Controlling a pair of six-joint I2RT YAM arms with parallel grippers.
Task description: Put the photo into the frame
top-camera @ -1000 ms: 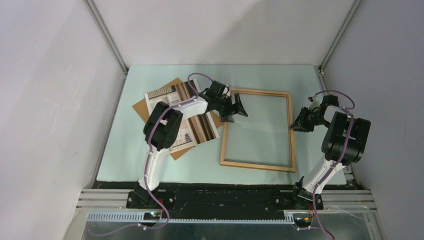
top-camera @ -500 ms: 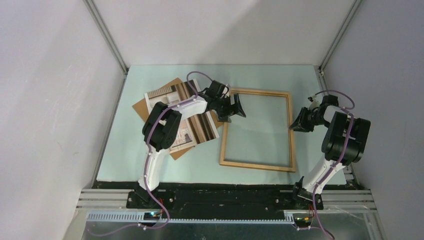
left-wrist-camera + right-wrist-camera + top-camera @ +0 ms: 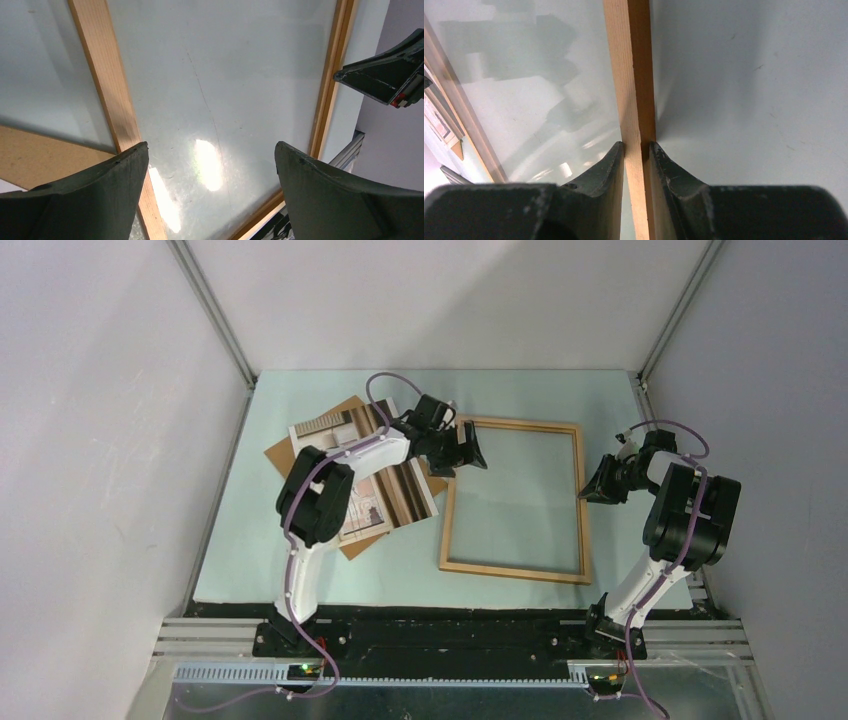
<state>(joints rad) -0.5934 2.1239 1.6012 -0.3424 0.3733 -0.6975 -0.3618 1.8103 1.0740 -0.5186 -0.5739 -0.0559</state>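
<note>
Left gripper (image 3: pixel 470 450): jaws spread wide, nothing between them, poised above the left rail of the frame (image 3: pixel 510 570) near its far corner.
Left wrist view: wide-set fingertips (image 3: pixel 127 160), the left one over the light-wood rail (image 3: pixel 107 85), the right one over the frame's opening, gripper (image 3: pixel 210 150) clear of the wood.
Right gripper (image 3: pixel 592 485): jaws narrowed onto the frame's right rail, about midway along it.
Right wrist view: one finger (image 3: pixel 611 160) pressed to each side of the thin moulding (image 3: pixel 631 60), gripper (image 3: pixel 636 145) clamped on it.
Frame: flat on the pale green tabletop (image 3: pixel 300 560), right of centre, green surface showing through its opening.
Photo (image 3: pixel 408 495): picture side up, turned at an angle, lying outside the frame to its left, near-right corner just beside the left rail, partly hidden under the left arm.
Backing board (image 3: pixel 345 410): brown, under the photo, corners jutting out beyond it.
</note>
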